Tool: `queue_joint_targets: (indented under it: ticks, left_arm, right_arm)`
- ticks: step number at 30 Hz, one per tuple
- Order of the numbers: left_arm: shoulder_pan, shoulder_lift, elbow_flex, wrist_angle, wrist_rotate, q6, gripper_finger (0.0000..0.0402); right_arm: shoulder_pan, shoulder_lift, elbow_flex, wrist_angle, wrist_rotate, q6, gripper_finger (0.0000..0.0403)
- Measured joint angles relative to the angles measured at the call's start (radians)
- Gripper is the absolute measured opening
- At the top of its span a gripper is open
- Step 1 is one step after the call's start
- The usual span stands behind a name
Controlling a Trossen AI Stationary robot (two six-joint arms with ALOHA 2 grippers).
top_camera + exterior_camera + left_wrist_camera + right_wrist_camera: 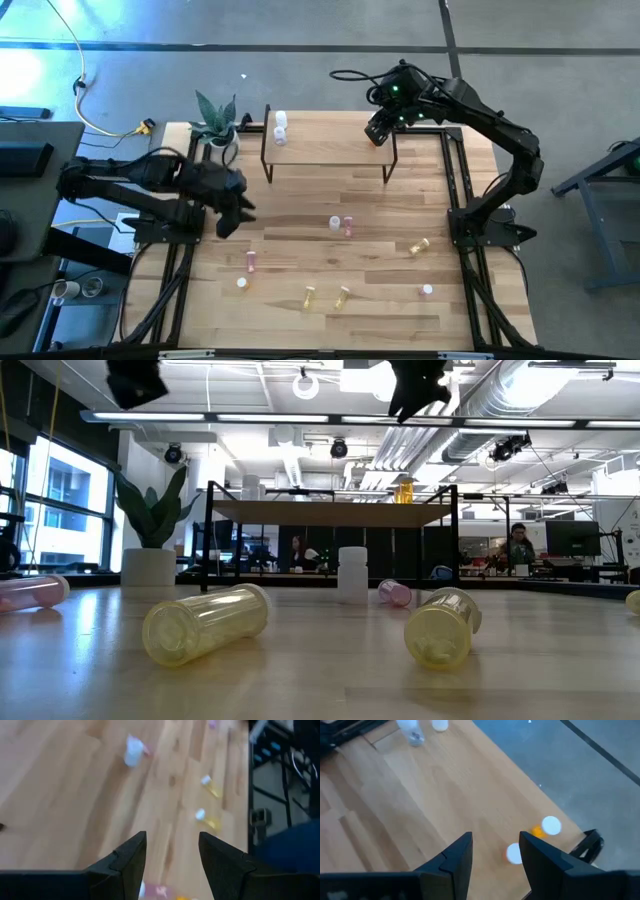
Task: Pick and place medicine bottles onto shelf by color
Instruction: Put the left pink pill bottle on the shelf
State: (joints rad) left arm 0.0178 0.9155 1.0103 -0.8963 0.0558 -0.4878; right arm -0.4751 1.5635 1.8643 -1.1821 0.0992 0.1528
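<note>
The shelf (330, 150) stands at the table's far middle. Two white bottles (280, 126) stand on its left end, and two orange bottles with white caps (551, 826) stand on its right end. My right gripper (496, 837) hangs open above that right end, with nothing between its fingers. My left gripper (235, 215) hovers open over the table's left part, also holding nothing. Loose bottles are scattered on the table. A white one (335, 223) stands upright beside a pink one (348, 227). Yellow ones (309, 297) lie on their sides near the front, and a pink one (251, 261) lies near my left gripper.
A potted plant (215, 125) stands at the far left corner beside the shelf. Black frame rails (455, 180) run along both table sides. More bottles lie at the right: a yellow one (418, 246) and a small one (427, 291). Bare wood lies between the shelf and the bottles.
</note>
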Motion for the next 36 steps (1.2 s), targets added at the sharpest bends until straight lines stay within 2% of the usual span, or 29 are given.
queue_joint_targets:
  ticks: [7, 12, 19, 23, 26, 36]
  left_arm:
    - [-0.217, 0.002, -0.005, -0.034, -0.096, -0.121, 0.0172]
    - [-0.359, 0.002, -0.040, -0.035, -0.128, -0.212, 0.0172]
    - [-0.497, 0.002, -0.104, -0.031, -0.158, -0.318, 0.0172]
    - [-0.537, 0.002, -0.136, -0.019, -0.181, -0.325, 0.0172]
    - [-0.541, 0.003, -0.160, -0.019, -0.201, -0.384, 0.0172]
    - [-0.539, 0.033, -0.224, -0.020, -0.202, -0.780, 0.0172]
  right_arm:
    - [0.065, 0.000, 0.001, -0.051, 0.005, 0.076, 0.0154]
    - [0.129, 0.000, 0.001, -0.084, 0.005, 0.124, 0.0154]
    - [0.231, 0.000, 0.001, -0.085, 0.005, 0.209, 0.0154]
    - [0.283, 0.000, 0.001, -0.084, 0.006, 0.262, 0.0154]
    - [0.319, 0.000, 0.001, -0.084, 0.007, 0.302, 0.0154]
    - [0.407, 0.000, 0.001, -0.098, 0.123, 0.339, 0.0154]
